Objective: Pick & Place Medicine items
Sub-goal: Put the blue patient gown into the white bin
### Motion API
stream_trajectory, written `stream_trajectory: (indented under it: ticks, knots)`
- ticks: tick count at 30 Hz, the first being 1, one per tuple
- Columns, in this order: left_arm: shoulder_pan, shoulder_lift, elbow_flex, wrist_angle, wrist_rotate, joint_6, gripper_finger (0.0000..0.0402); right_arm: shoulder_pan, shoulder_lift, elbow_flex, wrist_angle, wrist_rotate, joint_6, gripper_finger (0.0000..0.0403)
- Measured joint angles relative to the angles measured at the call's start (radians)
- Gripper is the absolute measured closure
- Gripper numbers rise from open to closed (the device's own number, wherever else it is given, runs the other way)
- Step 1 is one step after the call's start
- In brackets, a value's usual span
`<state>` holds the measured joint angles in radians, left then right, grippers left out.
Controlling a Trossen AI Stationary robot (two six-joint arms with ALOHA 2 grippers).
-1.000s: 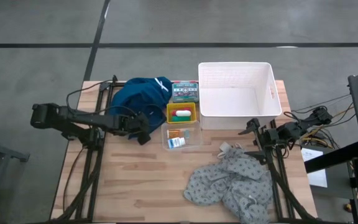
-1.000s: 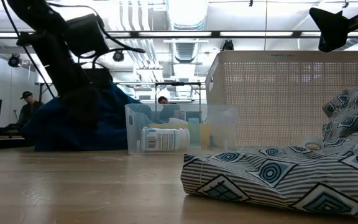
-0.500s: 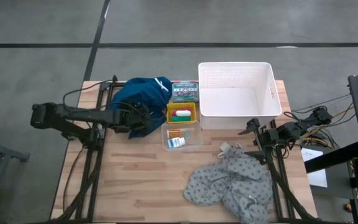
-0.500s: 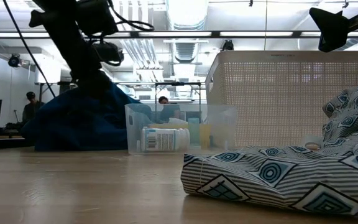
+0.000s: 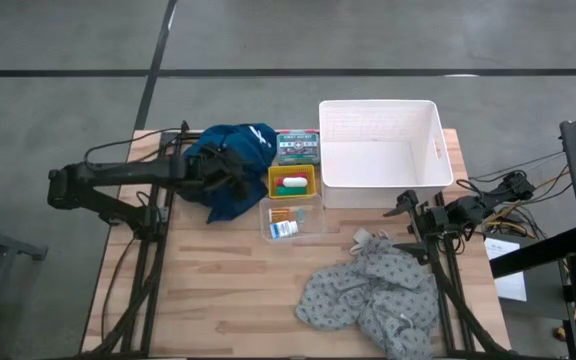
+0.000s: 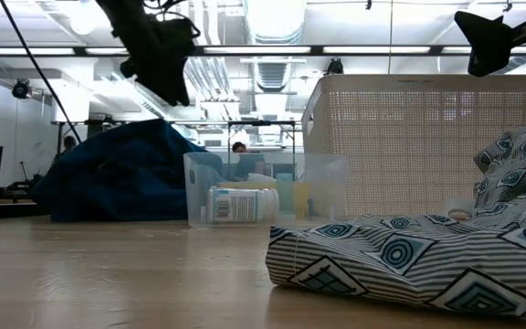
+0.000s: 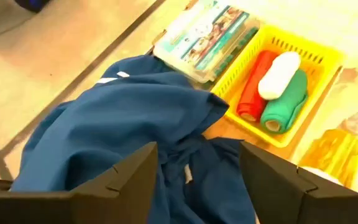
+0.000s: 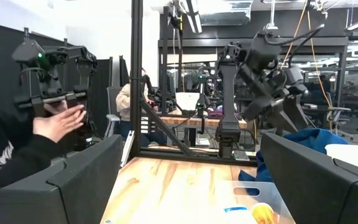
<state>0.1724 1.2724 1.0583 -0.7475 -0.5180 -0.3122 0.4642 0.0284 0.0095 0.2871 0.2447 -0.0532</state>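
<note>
A yellow basket holds a red tube, a green tube and a white tube lying side by side. Nearer, a clear tub holds a small orange pack and a white-and-blue bottle on its side. My left gripper is open and raised over the dark blue cloth, left of the basket, touching nothing. My right gripper is open and waits at the table's right edge.
A large white basket stands at the far right. A green-and-white flat box lies behind the yellow basket. A grey patterned cloth is heaped at the near right. Bare wood lies near left. A person's hand shows beyond the table.
My left gripper has risen well above the table and moved toward the far edge, from the near side of the blue cloth to above it, staying open. Nothing else has moved.
</note>
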Motion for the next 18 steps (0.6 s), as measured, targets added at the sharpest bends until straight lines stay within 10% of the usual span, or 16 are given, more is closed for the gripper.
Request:
stream_trajectory:
  ticks: [11,18]
  knots:
    - [0.0,0.0,0.001,0.071,0.006,-0.232,0.0075,0.0,0.0,0.0,0.0,0.0,0.0,0.0023]
    - [0.0,0.0,0.0,0.123,0.006,-0.102,0.0054,0.0,0.0,0.0,0.0,0.0,0.0,0.0023]
